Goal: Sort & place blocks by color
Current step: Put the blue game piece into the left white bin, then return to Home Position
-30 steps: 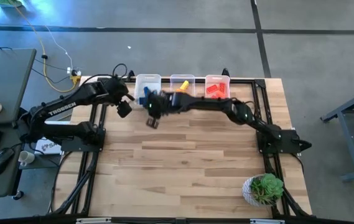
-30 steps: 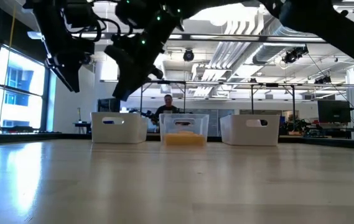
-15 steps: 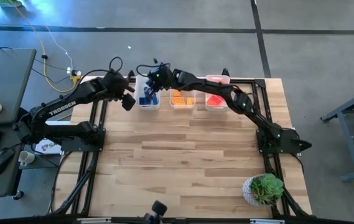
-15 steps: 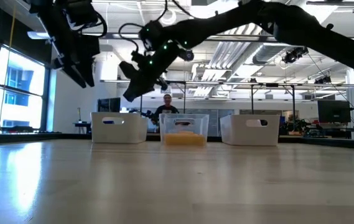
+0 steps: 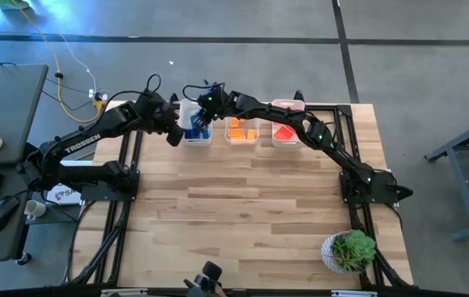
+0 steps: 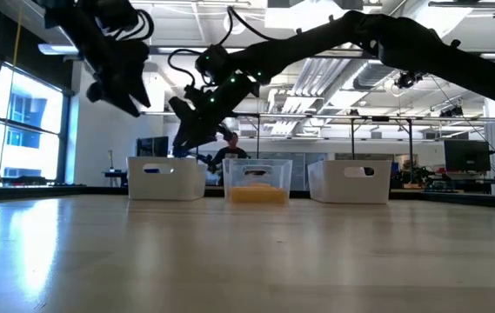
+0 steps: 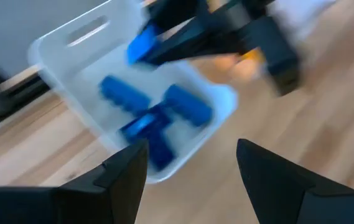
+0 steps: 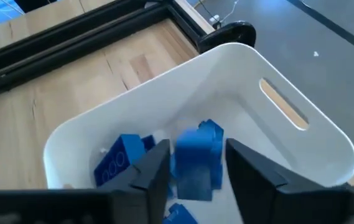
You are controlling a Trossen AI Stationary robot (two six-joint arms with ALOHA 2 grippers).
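Three bins stand along the table's far edge. The left bin holds several blue blocks, the middle one orange blocks, the right one red blocks. My right gripper reaches across to above the left bin and is opening to let go of a blue block. My left gripper hovers open just to the left of that bin, above the table, with nothing between its fingers. In the low view both grippers, left and right, hang above the left bin. My right gripper is releasing one blue block from between its two fingers. The fingers slant down from above. The block is over the open top of the left bin and the blue blocks in it.
A potted plant stands at the table's near right corner. Black frame rails run along the table's left and right sides. A dark object sits at the near edge. A person shows behind the bins. Bare wood fills the middle.
My right gripper has swung from over the table's middle toward the far edge and now hangs above the left bin, lower than half a second ago. My left gripper has moved toward the far edge and slightly right, closer to the same bin.
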